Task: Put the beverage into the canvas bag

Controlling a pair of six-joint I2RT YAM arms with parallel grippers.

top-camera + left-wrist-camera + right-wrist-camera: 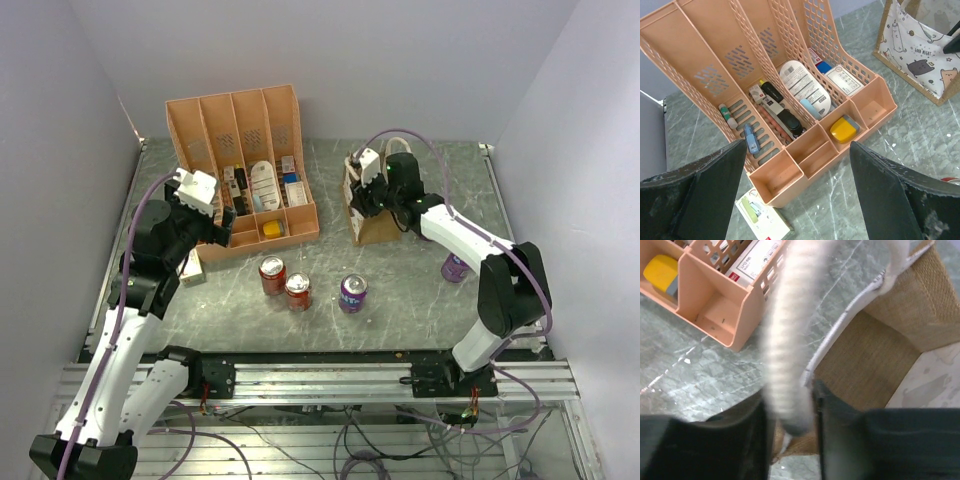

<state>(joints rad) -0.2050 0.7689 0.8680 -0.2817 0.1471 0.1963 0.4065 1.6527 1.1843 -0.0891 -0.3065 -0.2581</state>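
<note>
On the left, the left gripper (798,150) hangs above the near left corner of the orange organiser (245,130). Its claw is spread wide, with nothing between the fingers. I judge that it waits there, free to go for a drink. Its arm rises from the near edge and bends forward, with the wrist tilted down toward the table (420,300).

In the middle, on the near side of the organiser, stand two red cans (272,275) close together and one purple can (352,293) just to their right. All are upright and apart from both claws. A second purple can (455,267) stands farther right, beside the right arm.

On the right, the canvas bag (378,228) stands upright, just right of the organiser. Its inside shows only partly, and I see no drink in it. The right gripper (790,415) is closed narrow on one cream handle (785,340), probably to hold the mouth open and the bag steady. This arm reaches far and leftward from its base, its forearm stretched over the table.
</note>
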